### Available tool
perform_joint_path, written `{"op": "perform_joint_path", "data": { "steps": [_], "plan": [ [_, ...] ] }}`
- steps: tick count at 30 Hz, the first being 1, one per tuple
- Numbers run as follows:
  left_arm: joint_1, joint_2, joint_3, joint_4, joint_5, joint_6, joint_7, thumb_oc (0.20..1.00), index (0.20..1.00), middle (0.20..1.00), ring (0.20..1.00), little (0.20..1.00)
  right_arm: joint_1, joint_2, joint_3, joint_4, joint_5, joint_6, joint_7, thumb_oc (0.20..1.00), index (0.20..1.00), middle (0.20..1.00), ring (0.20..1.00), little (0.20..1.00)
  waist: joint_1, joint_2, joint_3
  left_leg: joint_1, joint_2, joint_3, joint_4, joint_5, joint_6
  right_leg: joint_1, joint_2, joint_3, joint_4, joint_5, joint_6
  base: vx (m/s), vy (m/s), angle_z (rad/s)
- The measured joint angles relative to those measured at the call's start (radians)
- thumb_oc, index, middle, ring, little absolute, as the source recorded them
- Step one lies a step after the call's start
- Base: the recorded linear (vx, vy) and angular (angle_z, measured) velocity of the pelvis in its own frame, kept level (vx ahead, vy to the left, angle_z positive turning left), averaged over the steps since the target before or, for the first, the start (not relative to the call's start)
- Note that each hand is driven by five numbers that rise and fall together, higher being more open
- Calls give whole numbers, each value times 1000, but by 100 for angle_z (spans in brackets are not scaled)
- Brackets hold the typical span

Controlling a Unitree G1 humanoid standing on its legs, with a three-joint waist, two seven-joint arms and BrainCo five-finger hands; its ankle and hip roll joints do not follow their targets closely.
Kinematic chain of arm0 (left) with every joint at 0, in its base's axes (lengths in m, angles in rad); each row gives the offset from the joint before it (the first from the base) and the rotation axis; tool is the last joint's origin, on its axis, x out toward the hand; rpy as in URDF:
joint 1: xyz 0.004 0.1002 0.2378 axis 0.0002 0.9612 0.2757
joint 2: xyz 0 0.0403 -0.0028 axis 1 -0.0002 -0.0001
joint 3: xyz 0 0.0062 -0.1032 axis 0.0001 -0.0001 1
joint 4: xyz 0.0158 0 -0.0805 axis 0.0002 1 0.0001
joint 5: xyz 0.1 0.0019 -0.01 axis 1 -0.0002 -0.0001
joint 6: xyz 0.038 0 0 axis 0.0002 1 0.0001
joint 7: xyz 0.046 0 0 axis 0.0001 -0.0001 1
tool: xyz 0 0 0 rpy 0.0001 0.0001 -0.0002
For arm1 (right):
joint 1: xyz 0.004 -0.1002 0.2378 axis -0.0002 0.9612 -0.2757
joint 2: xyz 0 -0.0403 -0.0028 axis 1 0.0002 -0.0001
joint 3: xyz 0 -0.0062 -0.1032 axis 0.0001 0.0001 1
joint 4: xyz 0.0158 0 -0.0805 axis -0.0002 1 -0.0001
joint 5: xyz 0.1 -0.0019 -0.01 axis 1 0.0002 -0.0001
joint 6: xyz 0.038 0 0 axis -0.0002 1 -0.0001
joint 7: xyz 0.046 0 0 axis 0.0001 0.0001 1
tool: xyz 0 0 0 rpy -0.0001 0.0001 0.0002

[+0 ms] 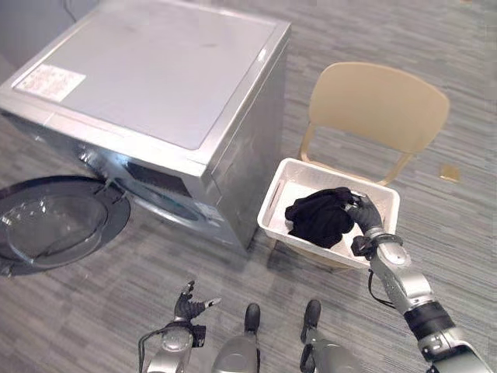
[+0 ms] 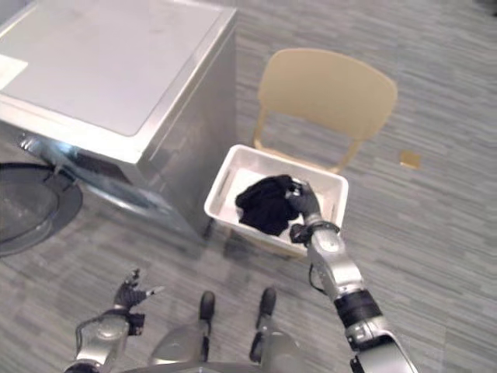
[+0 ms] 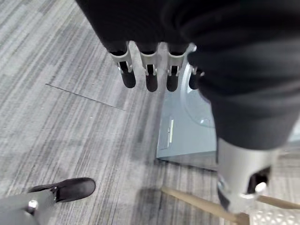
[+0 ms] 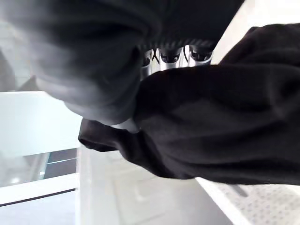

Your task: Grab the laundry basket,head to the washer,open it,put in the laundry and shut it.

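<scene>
- Down low and close to the robot, the left hand (image 1: 189,305) hangs over the grey floor (image 1: 93,295). Its fingers (image 3: 148,75) are straight and spread, and it holds nothing.
- Next comes the right hand (image 2: 304,203). It reaches down into the white laundry basket (image 1: 279,183).
- From the right wrist view, its fingers (image 4: 171,55) push into the black cloth (image 4: 225,122). The tips are hidden in the folds, and they grip it.
- That black cloth (image 1: 320,215) is a bunched pile of laundry. It lies inside the basket, on the side near the robot.
- The basket has little holes in its walls. It sits on a chair, just beside the washer's right side.
- The tan chair (image 1: 378,105) stands right under the basket, and its back rises by the basket's far rim.
- The washer (image 1: 155,78) is a big silver box with a flat grey top. It stands to the left of the basket.
- Its round door (image 1: 54,221) is swung wide open. The door has a dark ring and a clear glass middle, and it hangs out on the washer's front, to the far left.
- A white sticker (image 1: 48,80) sits on one corner of the washer's top.
- Far off on the floor, past the chair, lies a small tan square (image 1: 450,172).
</scene>
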Motion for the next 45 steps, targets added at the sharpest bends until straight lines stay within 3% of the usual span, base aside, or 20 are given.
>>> {"op": "perform_joint_path", "data": {
  "steps": [3, 6, 7, 8, 11, 13, 15, 17, 20, 22, 26, 28, 30, 31, 36, 37, 38, 43, 44, 45],
  "plan": [
    [0, 0, -1, -37, -1, 6, 0, 1000, 1000, 1000, 1000, 1000, 38, -3, -2, -62, 2, -17, 24, 200, 200, 200, 200, 200, -22, 6, -18, -6, 2, -4, 5, 8, 13, -12, -4, 18, 45, -2, 3, -270, -30, -1],
    [-17, 0, -3, -120, 0, 7, 1, 1000, 1000, 1000, 1000, 1000, 82, -6, -10, -85, 3, -17, 24, 200, 200, 200, 200, 200, -37, 23, -13, -35, 21, -41, 49, 6, 23, -64, -8, 71, 221, -95, 54, -186, -81, 49],
    [-31, 7, -2, -163, 0, -1, 3, 1000, 1000, 1000, 1000, 1000, 89, -5, -13, -90, 2, -17, 25, 200, 200, 200, 200, 200, -31, 28, -14, -44, 37, -74, 59, 17, 23, -98, 0, 111, 447, -240, 49, -273, -204, 78],
    [-32, 11, -1, -188, 0, 0, 5, 1000, 1000, 1000, 1000, 1000, 95, -1, -27, -112, 2, -17, 25, 200, 200, 200, 200, 200, -21, 29, -16, -62, 40, -92, 81, 18, 17, -108, 16, 135, 543, -283, 55, -215, -178, 71],
    [-26, 22, -3, -251, -1, -3, 13, 1000, 1000, 1000, 1000, 1000, 66, 31, -55, -174, 1, -41, 18, 200, 200, 200, 200, 200, 1, 26, -21, -138, 34, -134, 122, 43, -12, -33, 25, 151, 450, -411, 19, -317, -253, 40],
    [-14, 4, -30, -285, -1, 1, 16, 1000, 1000, 1000, 1000, 1000, 47, 32, -45, -175, 3, -42, 8, 200, 200, 200, 200, 200, 19, 82, -24, -154, 72, -138, 120, 71, -36, -4, 86, 133, 365, -361, -25, -279, -186, 18],
    [5, 6, -50, -343, -1, -11, 20, 1000, 1000, 1000, 1000, 1000, 50, 34, -24, -207, 8, -55, -3, 200, 200, 200, 200, 200, 39, 105, -38, -182, 117, -140, 109, 77, -69, -37, 134, 129, 361, -355, -62, -264, -106, 19],
    [3, 5, -70, -352, -1, -12, 22, 1000, 1000, 1000, 1000, 1000, 47, 28, -3, -233, 13, -62, -8, 200, 200, 200, 200, 200, 42, 122, -41, -215, 131, -152, 95, 67, -59, -70, 163, 109, 387, -340, -88, -267, -41, 32],
    [-21, 2, -110, -394, 4, -9, 26, 1000, 1000, 1000, 1000, 1000, 47, 21, 30, -248, 13, -68, -26, 200, 200, 200, 200, 200, 24, 137, -34, -246, 140, -121, 74, -36, -71, -103, 133, 35, 402, -312, -144, -329, -15, 60],
    [-75, 7, -134, -437, 16, -14, 29, 1000, 1000, 1000, 1000, 1000, 48, 11, 60, -279, 13, -68, -28, 200, 200, 200, 200, 200, -22, 104, -13, -259, 109, -34, 129, -65, -57, -83, 64, -26, 384, -302, -159, -177, -11, 118],
    [-202, 2, -218, -500, 34, -26, 43, 1000, 1000, 1000, 1000, 1000, 20, -7, 135, -402, 12, -69, -18, 200, 200, 200, 200, 200, -80, 56, -22, -99, 91, 35, 331, -105, -88, 8, -16, -131, 283, -255, -141, -66, 96, 100],
    [-340, -18, -321, -497, 53, -27, 49, 1000, 1000, 1000, 1000, 1000, -50, -3, 177, -428, 13, -71, -16, 200, 200, 200, 200, 200, -128, 52, -40, 6, 106, 54, 170, -103, -92, 34, -1, -169, 242, -229, -108, 49, 148, 89],
    [-382, -53, -349, -496, 53, -40, 49, 1000, 1000, 1000, 1000, 1000, -102, 2, 211, -428, 13, -71, -2, 200, 200, 200, 200, 200, -129, 68, -50, 62, 90, 46, 57, -39, -59, 26, 22, -166, 244, -221, -99, 29, 134, -1],
    [-388, -65, -380, -484, 58, -41, 51, 1000, 1000, 1000, 1000, 1000, -112, 40, 233, -430, 13, -70, 5, 200, 200, 200, 200, 200, -130, 48, -72, 79, 76, 52, 22, -11, -51, 10, 18, -154, 254, -212, -86, 9, 118, -20],
    [-387, -65, -413, -467, 61, -41, 65, 1000, 1000, 1000, 1000, 1000, -125, 105, 291, -427, 85, -69, 30, 200, 200, 200, 200, 200, -121, 22, -113, 47, 33, 54, 27, -2, -44, -5, -18, -106, 214, -182, -27, 6, 63, 2],
    [-388, -59, -411, -466, 61, -41, 73, 859, 859, 859, 859, 859, -124, 104, 301, -426, 100, -69, 35, 200, 200, 200, 200, 200, -116, 24, -114, 47, 30, 56, 27, -2, -43, -5, -20, -100, 209, -178, -20, 4, 54, -3],
    [-388, -50, -410, -466, 61, -41, 78, 222, 222, 222, 222, 222, -123, 102, 320, -426, 123, -69, 39, 200, 200, 200, 200, 200, -116, 30, -120, 46, 27, 57, 26, -1, -42, -2, -22, -90, 197, -170, -10, 0, 34, -9],
    [-384, -34, -409, -467, 61, -42, 80, 200, 200, 200, 200, 200, -80, 88, 317, -426, 158, -69, 54, 200, 200, 200, 200, 200, -119, 54, -145, 48, 26, 59, 25, 1, -39, 15, -10, -85, 158, -145, -11, 4, 23, -3],
    [-371, -34, -399, -467, 59, -42, 80, 200, 200, 200, 200, 200, -56, 70, 318, -426, 158, -70, 64, 473, 473, 473, 473, 473, -120, 59, -150, 49, 31, 63, 25, 1, -39, 21, -4, -82, 142, -136, -14, 9, 6, -9],
    [-363, -35, -396, -467, 59, -42, 81, 200, 200, 200, 200, 200, -48, 64, 318, -425, 158, -69, 66, 617, 617, 617, 617, 617, -122, 60, -150, 50, 34, 64, 25, 1, -39, 27, 1, -81, 130, -133, -12, 23, -6, -12]
  ]
}}
